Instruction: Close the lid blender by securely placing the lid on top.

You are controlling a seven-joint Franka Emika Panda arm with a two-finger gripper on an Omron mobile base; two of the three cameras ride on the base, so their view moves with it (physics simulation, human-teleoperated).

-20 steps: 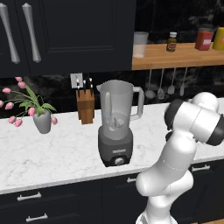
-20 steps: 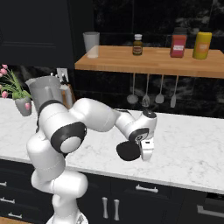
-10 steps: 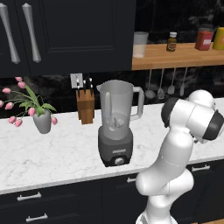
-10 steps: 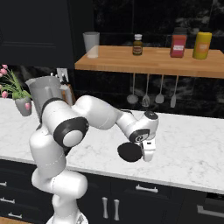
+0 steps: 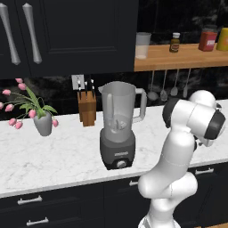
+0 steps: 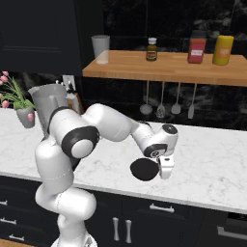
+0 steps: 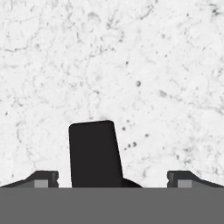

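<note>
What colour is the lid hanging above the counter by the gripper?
Matte black. The lid shows best in the right base view, against the white marbled counter.

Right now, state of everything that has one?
blender: upright on counter, jar open, no lid on it
lid: at the hand, low over the counter, off the blender
hand: fingers wide apart, whether it grips the lid unclear

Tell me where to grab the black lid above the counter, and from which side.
Grip the lid by its narrow block-shaped handle, across its sides, coming straight down from above. It hangs tilted above the marble counter and looks thin and only slightly domed, so probably only the handle gives the fingers purchase. The gripper hangs open right beside it; the blender jar's top is open.
</note>
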